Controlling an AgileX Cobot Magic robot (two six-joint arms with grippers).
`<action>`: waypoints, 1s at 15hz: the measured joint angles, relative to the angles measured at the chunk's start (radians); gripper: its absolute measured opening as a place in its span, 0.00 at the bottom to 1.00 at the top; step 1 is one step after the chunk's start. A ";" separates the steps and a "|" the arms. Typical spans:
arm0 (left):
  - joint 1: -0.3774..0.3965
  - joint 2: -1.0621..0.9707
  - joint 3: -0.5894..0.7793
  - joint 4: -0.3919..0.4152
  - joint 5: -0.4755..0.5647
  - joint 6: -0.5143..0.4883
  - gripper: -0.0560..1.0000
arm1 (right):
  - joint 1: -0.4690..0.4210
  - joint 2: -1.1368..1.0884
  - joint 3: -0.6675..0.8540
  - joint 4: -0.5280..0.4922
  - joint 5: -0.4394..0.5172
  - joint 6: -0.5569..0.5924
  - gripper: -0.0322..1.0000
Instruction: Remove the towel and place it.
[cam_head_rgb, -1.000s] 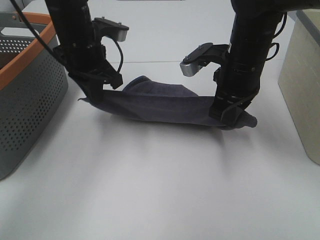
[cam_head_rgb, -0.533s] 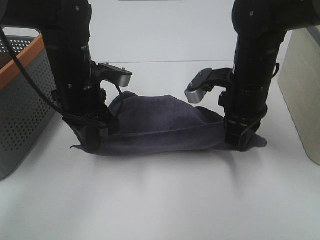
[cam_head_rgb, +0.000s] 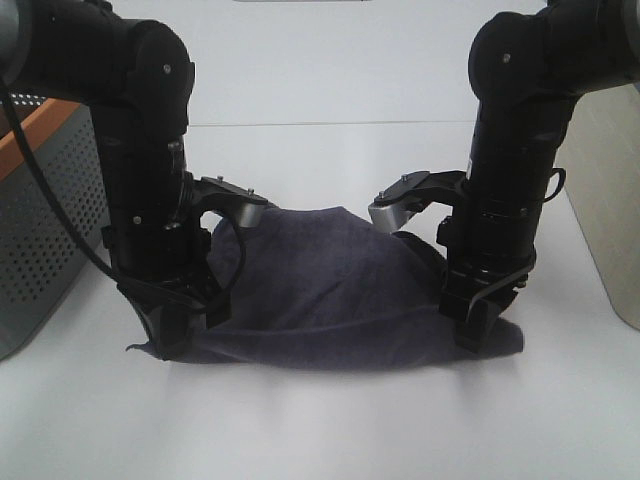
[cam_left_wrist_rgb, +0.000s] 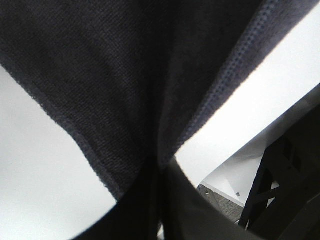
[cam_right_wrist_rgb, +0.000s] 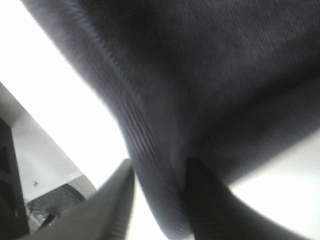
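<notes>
The towel (cam_head_rgb: 320, 290) is a dark charcoal-grey cloth with a purplish tint, held slack at the white table between my two arms. My left gripper (cam_head_rgb: 165, 335) is shut on its left front corner, down at the table. My right gripper (cam_head_rgb: 478, 335) is shut on its right front corner, also low at the table. In the left wrist view the towel (cam_left_wrist_rgb: 125, 75) fills the upper and middle part of the frame and runs into the closed fingers (cam_left_wrist_rgb: 150, 200). In the right wrist view the towel (cam_right_wrist_rgb: 200, 75) is pinched between the two fingers (cam_right_wrist_rgb: 205, 200).
A grey perforated basket (cam_head_rgb: 40, 230) with an orange rim stands at the left edge. A beige box (cam_head_rgb: 605, 200) stands at the right edge. The white table (cam_head_rgb: 320, 420) lies in front of the towel.
Both grippers have come down and toward the front with the towel. The towel went from hanging stretched between them to being held slack at the table.
</notes>
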 joint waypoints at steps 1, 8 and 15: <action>0.000 0.000 0.001 -0.003 0.000 0.000 0.05 | 0.000 0.000 0.000 0.017 0.004 0.025 0.44; 0.000 0.000 0.001 -0.018 -0.001 -0.059 0.84 | 0.000 -0.050 0.001 0.024 0.070 0.239 0.75; 0.000 -0.124 -0.110 -0.025 0.000 -0.221 0.88 | 0.000 -0.261 -0.287 0.033 0.114 0.482 0.75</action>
